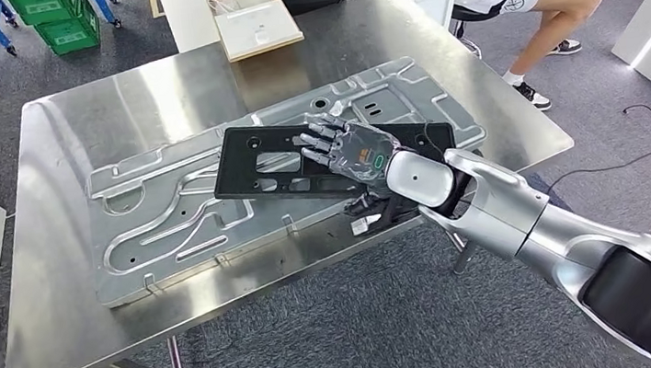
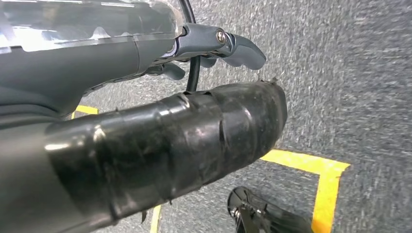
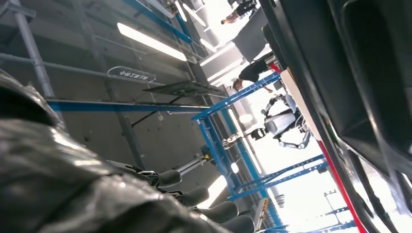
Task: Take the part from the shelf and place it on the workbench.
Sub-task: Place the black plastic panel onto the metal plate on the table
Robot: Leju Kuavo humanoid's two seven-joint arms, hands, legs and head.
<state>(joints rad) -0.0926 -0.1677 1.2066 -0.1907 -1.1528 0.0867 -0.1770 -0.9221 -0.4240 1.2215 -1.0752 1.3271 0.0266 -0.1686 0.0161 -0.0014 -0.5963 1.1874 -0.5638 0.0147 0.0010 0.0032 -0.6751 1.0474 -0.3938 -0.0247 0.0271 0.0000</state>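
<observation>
on the steel desk (image 1: 66, 297), atop the large pressed metal panel (image 1: 158, 212), your black part (image 1: 254, 160) lies flat while the right robot hand (image 1: 350, 149) rests on it, fingers spread; whether it grips is unclear. placement looks near done: lift straight off, well inside the desk's edges.
</observation>
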